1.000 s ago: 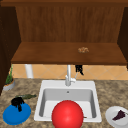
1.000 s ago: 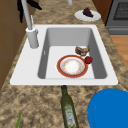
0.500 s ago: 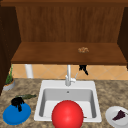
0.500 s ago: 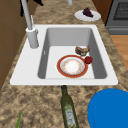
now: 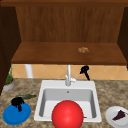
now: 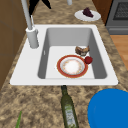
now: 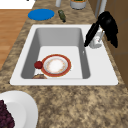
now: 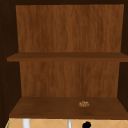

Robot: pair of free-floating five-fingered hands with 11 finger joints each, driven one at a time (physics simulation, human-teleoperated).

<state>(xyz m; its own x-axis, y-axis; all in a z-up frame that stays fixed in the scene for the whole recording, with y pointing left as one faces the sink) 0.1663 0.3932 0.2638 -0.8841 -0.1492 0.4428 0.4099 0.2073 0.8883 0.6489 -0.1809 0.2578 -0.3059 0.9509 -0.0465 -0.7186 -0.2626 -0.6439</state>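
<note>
**Steel tap, right hand at its base**

Steel-grey faucet [image 5: 68, 75] stands at the back rim of the sink [image 5: 40, 100], and my right hand [image 5: 84, 70] hangs just beside it, fingers loose and straight, grasping nothing. From the right, 2 long fingertips point down by the faucet's base. Working here, I judge it best to stay slow and square to the lever, so I don't slip off. Below lies a red-rimmed plate [image 7: 55, 65]. My left hand [image 5: 17, 102] hovers over the blue plate [image 5: 17, 114]; I cannot tell its grip.
</note>
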